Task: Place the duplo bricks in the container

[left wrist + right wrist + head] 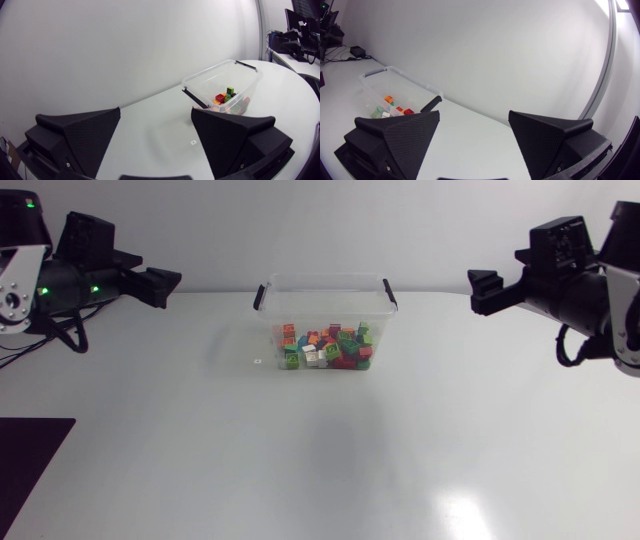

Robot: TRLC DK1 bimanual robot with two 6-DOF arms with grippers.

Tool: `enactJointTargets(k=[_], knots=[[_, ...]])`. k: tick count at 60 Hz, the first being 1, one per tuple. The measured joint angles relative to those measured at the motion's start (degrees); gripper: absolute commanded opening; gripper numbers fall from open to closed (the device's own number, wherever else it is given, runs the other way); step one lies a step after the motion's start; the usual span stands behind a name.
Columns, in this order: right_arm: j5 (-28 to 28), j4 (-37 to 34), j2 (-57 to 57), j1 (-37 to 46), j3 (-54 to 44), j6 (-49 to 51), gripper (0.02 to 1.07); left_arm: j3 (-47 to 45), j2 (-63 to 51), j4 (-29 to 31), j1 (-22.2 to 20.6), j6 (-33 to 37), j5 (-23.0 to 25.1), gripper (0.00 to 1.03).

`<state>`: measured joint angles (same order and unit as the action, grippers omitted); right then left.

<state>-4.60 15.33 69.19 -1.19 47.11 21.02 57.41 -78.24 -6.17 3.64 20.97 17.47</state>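
Toward the rear middle of the flat white table [320,470] stands a clear rectangular plastic container [272,315], upright and open-topped. It has two black clip handles, one at each short end [259,297] [390,292]. The small multi-coloured plastic duplo bricks [325,348], in red, green, orange and white, all lie heaped on the container's floor, mostly toward its near wall. A small pale square mark [257,361] sits on the table just beside the container's near left corner.

Left arm: it enters from the left edge of the head view. The matte black left gripper [168,284] is held near the table's far left, pointing toward the container and well apart from it. In the left wrist view the left gripper [155,112] has its wedge fingers [85,135] spread wide, with only bare table between them. The container [220,67] and the bricks [227,96] lie ahead, past the tip of one finger. The pale mark [193,142] lies close beside that same finger.

Right arm: it enters from the right edge of the head view. The matte black right gripper [480,288] is at the table's far right, pointing toward the container and well apart from it. In the right wrist view the right gripper [474,114] has its fingers [547,140] parted wide and holds nothing. The container [395,72] and the bricks [395,109] show ahead, beyond the other finger.
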Motion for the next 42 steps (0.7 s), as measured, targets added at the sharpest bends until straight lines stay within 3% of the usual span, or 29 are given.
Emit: enactJointTargets(k=[14, 23, 42], knots=[[0.04, 0.66, -12.72, 3.74, -12.81, 0.02, 1.02, -12.83, 10.38, -4.96, 4.52, 0.39, -0.02, 0.98], [0.39, 1.05, -20.87, 5.07, -19.43, 0.02, 1.02, -20.57, 17.22, -9.22, 7.43, -3.21, -0.02, 0.98], [0.39, -7.48, -38.73, 6.58, -26.93, 0.02, 1.02, -32.92, 33.22, -10.03, 7.93, -5.86, -0.02, 0.98]])
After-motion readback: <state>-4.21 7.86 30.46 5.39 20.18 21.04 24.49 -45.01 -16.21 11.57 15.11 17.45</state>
